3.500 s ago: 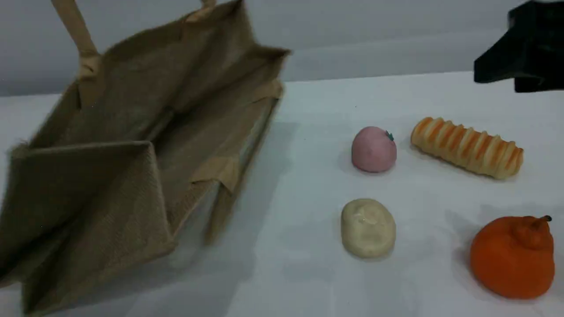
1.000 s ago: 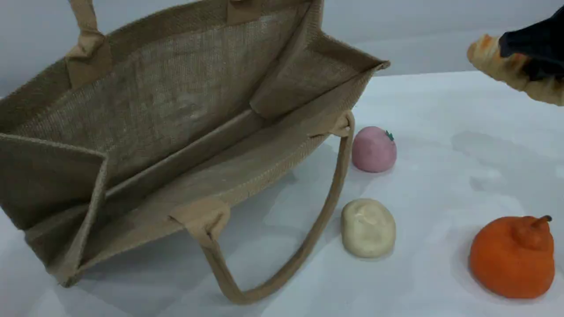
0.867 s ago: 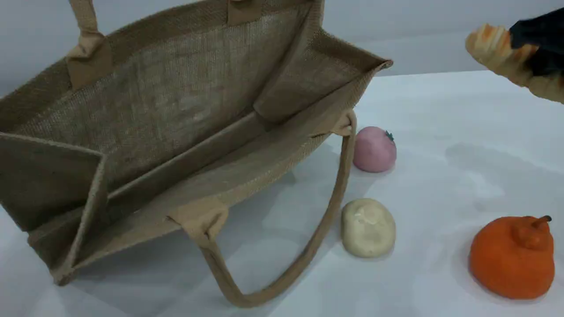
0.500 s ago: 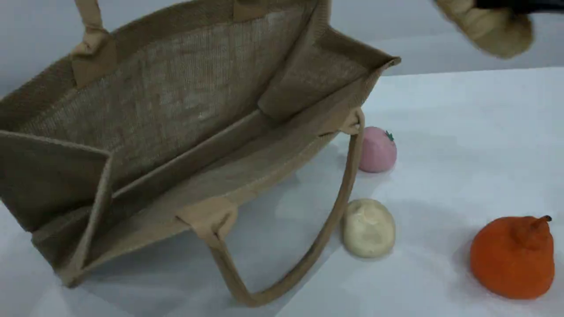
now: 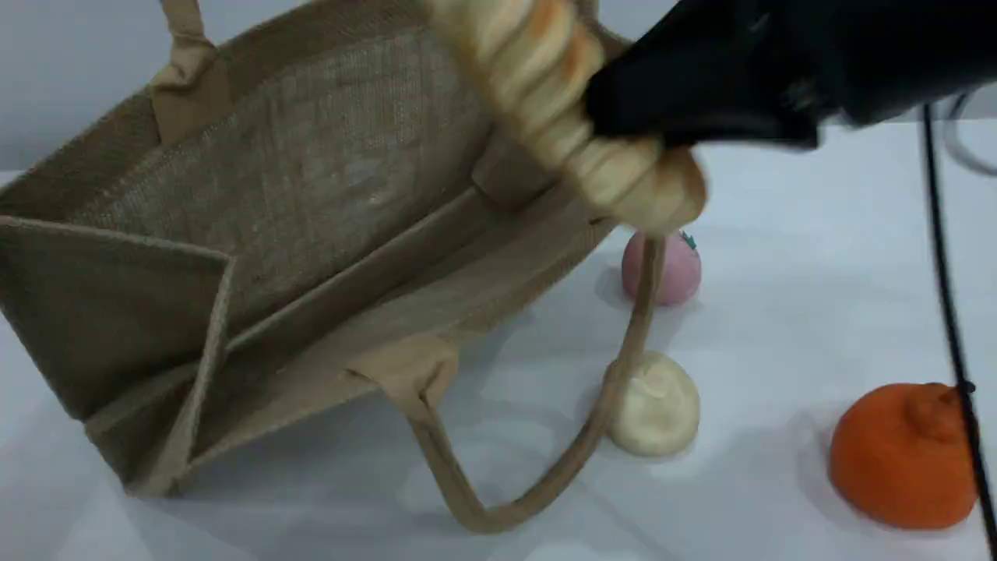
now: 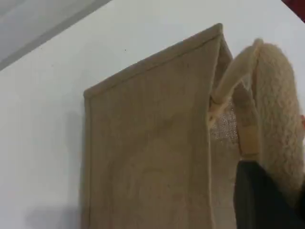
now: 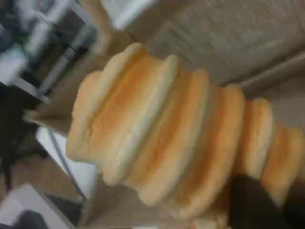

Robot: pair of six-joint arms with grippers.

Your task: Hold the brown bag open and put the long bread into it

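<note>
The brown bag (image 5: 311, 195) lies tilted at the left with its wide mouth facing the camera. Its far handle (image 5: 183, 31) runs up out of the scene view, and its near handle (image 5: 545, 483) droops in a loop onto the table. In the left wrist view my left gripper (image 6: 252, 171) is shut on the bag's handle (image 6: 238, 76), above the bag's outer wall (image 6: 147, 143). My right gripper (image 5: 623, 109) is shut on the long bread (image 5: 545, 86), which hangs slanted over the right end of the bag's mouth. The striped long bread (image 7: 176, 138) fills the right wrist view.
A pink bun (image 5: 674, 269) sits just right of the bag, and the near handle crosses in front of it. A cream bun (image 5: 662, 405) touches the handle loop. An orange fruit (image 5: 903, 456) stands at the right front. A black cable (image 5: 946, 296) hangs down on the right.
My right gripper has carried the long bread from the upper right leftward to over the bag's mouth. The bag has shifted slightly, and its near handle now reaches the cream bun.
</note>
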